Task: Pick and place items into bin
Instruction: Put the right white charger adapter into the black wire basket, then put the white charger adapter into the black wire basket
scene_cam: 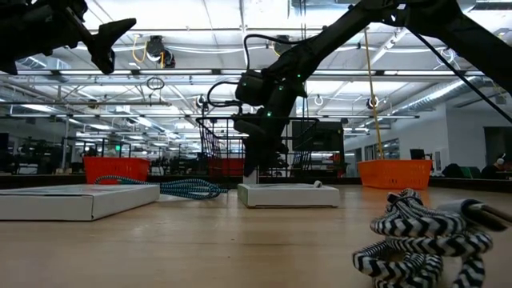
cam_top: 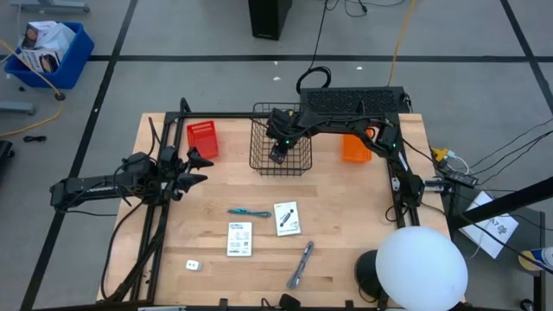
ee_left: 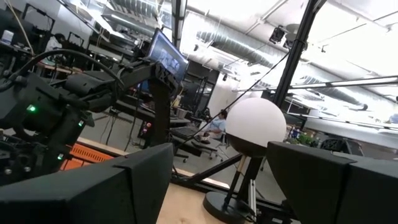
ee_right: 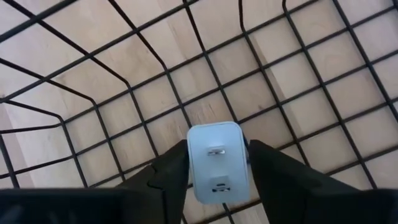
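Right hand (ee_right: 217, 163) is shown inside the black wire basket (cam_top: 281, 138), its fingers closed on a small white plug-like cube (ee_right: 215, 160) held above the mesh floor. Risk is judged as follows: if the cube is released from height, a bounce may follow, or it may lodge in the mesh; on withdrawal, the fingers may be caught by the basket wires, which stand close on all sides. Open room is found only upward. Left hand (cam_top: 192, 170) waits with fingers parted at the left edge of the surface (cam_top: 346, 225). Remaining items, a teal braided cable, two packets (cam_top: 239, 238), a black-and-white braided cable and another white cube (cam_top: 193, 265), lie well apart on it.
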### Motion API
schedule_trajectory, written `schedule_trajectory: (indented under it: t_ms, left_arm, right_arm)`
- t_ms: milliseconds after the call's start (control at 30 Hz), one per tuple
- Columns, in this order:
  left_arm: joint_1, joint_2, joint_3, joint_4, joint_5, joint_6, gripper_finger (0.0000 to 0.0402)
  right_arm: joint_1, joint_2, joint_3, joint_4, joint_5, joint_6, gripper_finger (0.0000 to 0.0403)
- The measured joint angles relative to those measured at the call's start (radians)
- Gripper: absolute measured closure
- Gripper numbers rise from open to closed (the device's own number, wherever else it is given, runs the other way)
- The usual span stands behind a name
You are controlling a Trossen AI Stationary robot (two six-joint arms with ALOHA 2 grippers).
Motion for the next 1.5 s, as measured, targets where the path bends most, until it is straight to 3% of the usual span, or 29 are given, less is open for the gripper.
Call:
schedule_trajectory:
  t_ms: [267,667,900,1133,1500]
  left_arm:
    - [0.0,0.0,0.0,-0.005,0.0,0.0,0.0135]
    - [0.001,0.0,0.0,-0.025,-0.005,0.006,0.0135]
    - [0.001,0.0,0.0,-0.026,-0.001,-0.004,0.0135]
    - [-0.005,0.0,0.0,-0.039,0.184,-0.095,0.0135]
    - [-0.137,0.0,0.001,-0.103,0.141,-0.116,0.0135]
  right_arm:
    - [0.016,-0.023,-0.002,0.043,0.004,-0.03,0.0232]
    - [0.071,-0.217,-0.002,0.101,0.037,-0.088,0.0233]
    - [0.192,-0.277,0.0,0.214,0.03,-0.154,0.0234]
    - [0.338,-0.275,-0.001,0.243,0.031,-0.167,0.0234]
    - [0.465,-0.274,-0.001,0.218,0.032,-0.146,0.0234]
